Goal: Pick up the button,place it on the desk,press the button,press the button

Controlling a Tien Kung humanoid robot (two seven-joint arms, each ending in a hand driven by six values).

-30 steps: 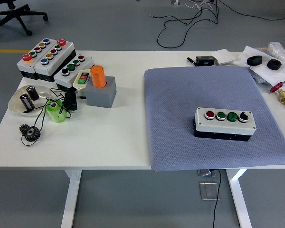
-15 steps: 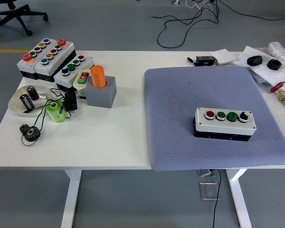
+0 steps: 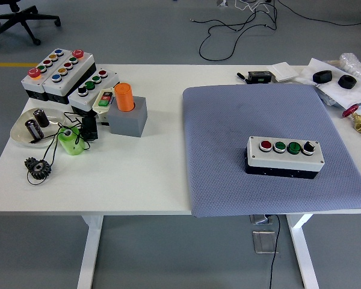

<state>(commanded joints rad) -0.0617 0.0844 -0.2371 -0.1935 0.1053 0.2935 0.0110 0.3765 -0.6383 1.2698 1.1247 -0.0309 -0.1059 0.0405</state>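
A wide white tabletop (image 3: 150,174) fills the view, with grey floor beyond its far edge. No robot arm or hand shows anywhere, so how the fingers stand cannot be told, nor how the button box lies relative to a hand.

A large blue-grey fabric mat (image 3: 228,132) covers most of the right half of the tabletop. On the mat, near its right side and toward the near edge, sits the rectangular button box with a white top and black base (image 3: 284,158). Its top carries a row of four controls: a red button at the left, two green buttons in the middle, and a black knob at the right.

At the far left of the tabletop are three more white-and-black button boxes (image 3: 66,75), packed side by side, with red, blue, yellow and green buttons. Just right of them stands a grey block (image 3: 131,118) with an orange cylinder (image 3: 124,96) upright in it. Nearer, on the left, lie a clear shallow dish holding two dark cylinders (image 3: 31,126), a lime-green round holder (image 3: 70,141), and a small dark metal gear (image 3: 37,167).

At the far right corner are white papers (image 3: 334,75) with two black rings on them, and a brass valve with a red handle (image 3: 360,120).
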